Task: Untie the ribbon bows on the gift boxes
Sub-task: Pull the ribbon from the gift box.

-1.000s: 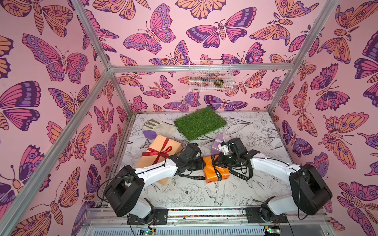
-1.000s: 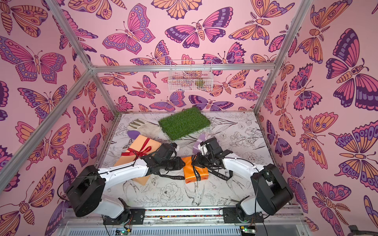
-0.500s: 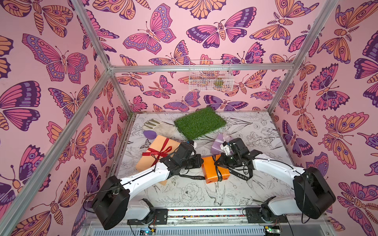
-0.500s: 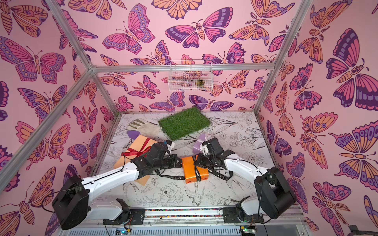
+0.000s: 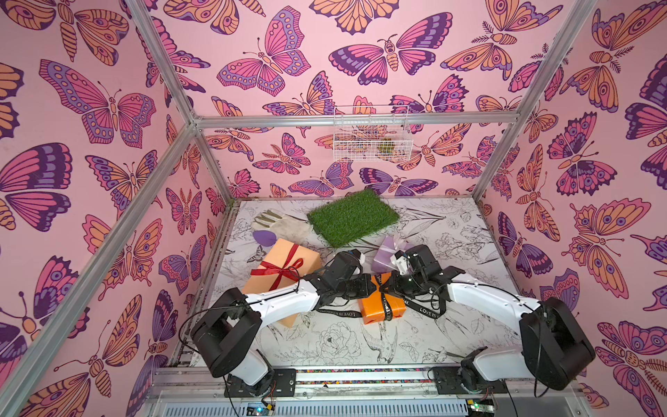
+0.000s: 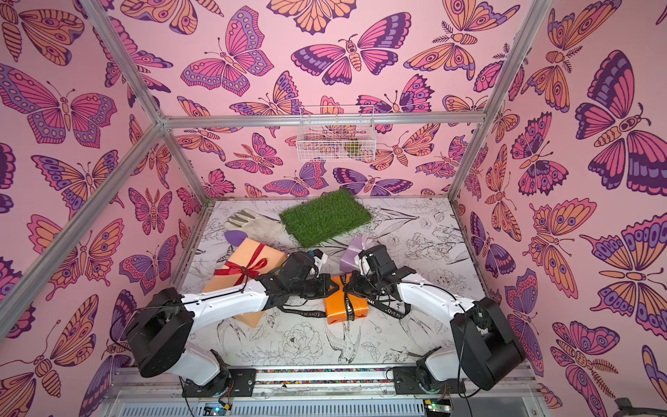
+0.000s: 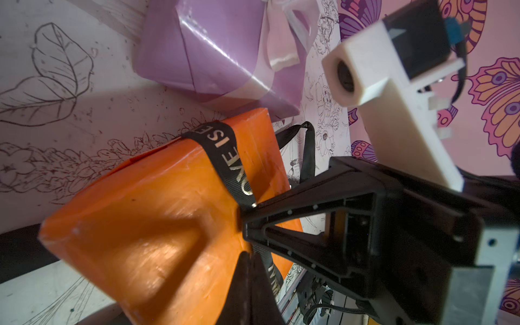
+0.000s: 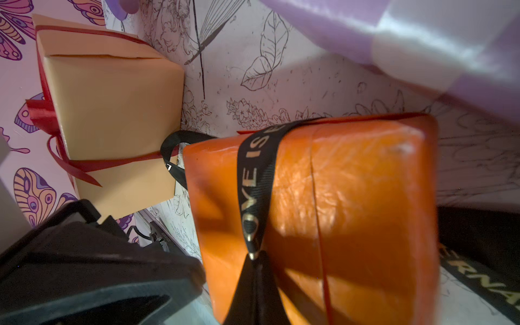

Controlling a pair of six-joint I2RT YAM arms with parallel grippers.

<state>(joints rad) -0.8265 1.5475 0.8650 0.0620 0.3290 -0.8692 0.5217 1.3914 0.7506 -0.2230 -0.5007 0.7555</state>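
The right pincer, with the left pincer's tip apart to its left, is clamped on the black lettered ribbon atop the small orange gift box. This sits on the table to the right of the peach box and in front of the lilac box.

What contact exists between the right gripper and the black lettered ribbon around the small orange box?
Touching. The right wrist view shows the right gripper shut on the black lettered ribbon, gathered at its tips.
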